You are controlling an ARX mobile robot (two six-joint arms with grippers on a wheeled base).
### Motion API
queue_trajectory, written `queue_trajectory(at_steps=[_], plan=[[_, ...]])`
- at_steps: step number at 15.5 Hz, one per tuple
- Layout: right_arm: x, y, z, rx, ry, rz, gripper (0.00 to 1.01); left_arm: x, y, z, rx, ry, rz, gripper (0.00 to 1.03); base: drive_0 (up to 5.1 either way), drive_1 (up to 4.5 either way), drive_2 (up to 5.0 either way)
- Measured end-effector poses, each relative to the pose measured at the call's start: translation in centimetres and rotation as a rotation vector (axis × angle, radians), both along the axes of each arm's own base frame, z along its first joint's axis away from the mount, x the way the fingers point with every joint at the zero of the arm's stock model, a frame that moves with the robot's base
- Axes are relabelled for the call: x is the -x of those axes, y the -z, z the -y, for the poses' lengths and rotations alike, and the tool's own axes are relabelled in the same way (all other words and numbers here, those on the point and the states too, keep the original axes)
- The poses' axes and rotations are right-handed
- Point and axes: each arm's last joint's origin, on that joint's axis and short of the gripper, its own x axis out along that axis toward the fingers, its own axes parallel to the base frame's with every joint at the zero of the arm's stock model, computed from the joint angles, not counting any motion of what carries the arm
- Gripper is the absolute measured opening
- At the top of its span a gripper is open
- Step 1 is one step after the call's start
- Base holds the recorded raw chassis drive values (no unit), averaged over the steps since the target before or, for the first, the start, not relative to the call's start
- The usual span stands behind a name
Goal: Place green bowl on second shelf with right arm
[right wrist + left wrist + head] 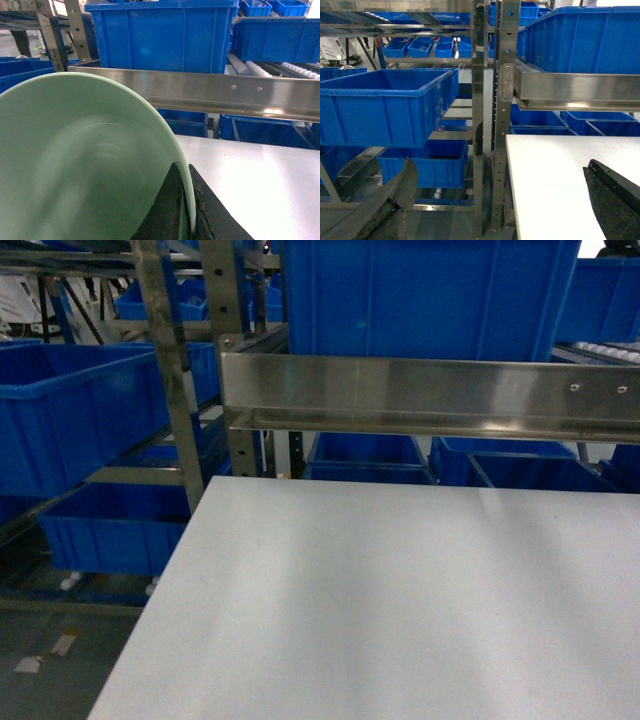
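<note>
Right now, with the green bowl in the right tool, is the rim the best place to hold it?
Yes, I judge. The right tool pinches the green bowl at its thin rim, one finger inside, one outside. The deep sloping wall offers no other narrow edge, so coming onto the rim edge-on suits it.

My head camera looks down over the white tabletop (400,610) toward the steel rail (430,390); both my wrist cameras face that rail, the right one closer.
</note>
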Motion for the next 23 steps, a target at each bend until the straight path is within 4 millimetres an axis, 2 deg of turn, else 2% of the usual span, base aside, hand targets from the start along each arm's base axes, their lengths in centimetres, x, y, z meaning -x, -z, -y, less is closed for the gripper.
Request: queue_trajectory(at_steps=[23], plan=[[-0.01, 0.02, 0.0, 0.0, 0.0, -0.002, 0.02, 0.0, -0.01, 0.0, 0.0, 0.0, 0.002, 0.98, -5.0, 2.36, 2.4]])
